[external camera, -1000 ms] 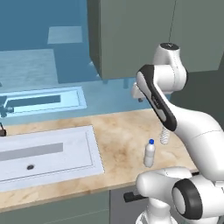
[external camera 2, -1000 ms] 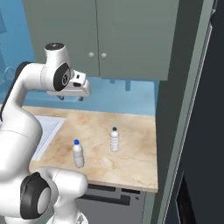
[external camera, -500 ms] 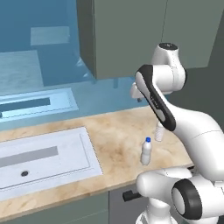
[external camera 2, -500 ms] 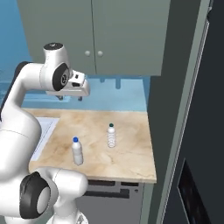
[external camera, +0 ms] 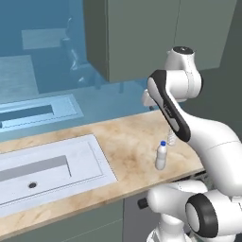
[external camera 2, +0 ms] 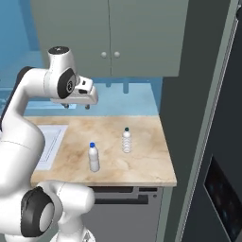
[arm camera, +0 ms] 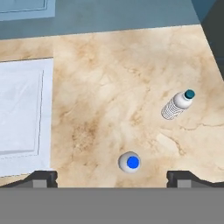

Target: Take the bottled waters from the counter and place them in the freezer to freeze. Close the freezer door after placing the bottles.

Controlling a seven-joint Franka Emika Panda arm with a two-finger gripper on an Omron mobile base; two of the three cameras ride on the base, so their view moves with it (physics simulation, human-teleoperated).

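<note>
Hand view showed my claw [arm camera: 112,177] spread wide above the beige marbled counter [arm camera: 109,87]; two bottles stood upright, one [arm camera: 129,162] smooth and blue-capped at six o'clock, another [arm camera: 177,105] ribbed and teal-capped at three.

My views are evenly and softly lit, with no single lamp to be traced and no harsh glare; the counter [external camera 2: 142,160] reads bright and sharp, its marbling crisp right up to the frame edges with no bending there. Above the counter, the blue wall [external camera: 42,71] carries pale, hazy reflections that look washed and soft, while to the counter's right the freezer [external camera 2: 208,118] is dim and flat. Looking down my hand, each of the bottled waters [arm camera: 129,162] casts barely any shadow on the stone.
</note>
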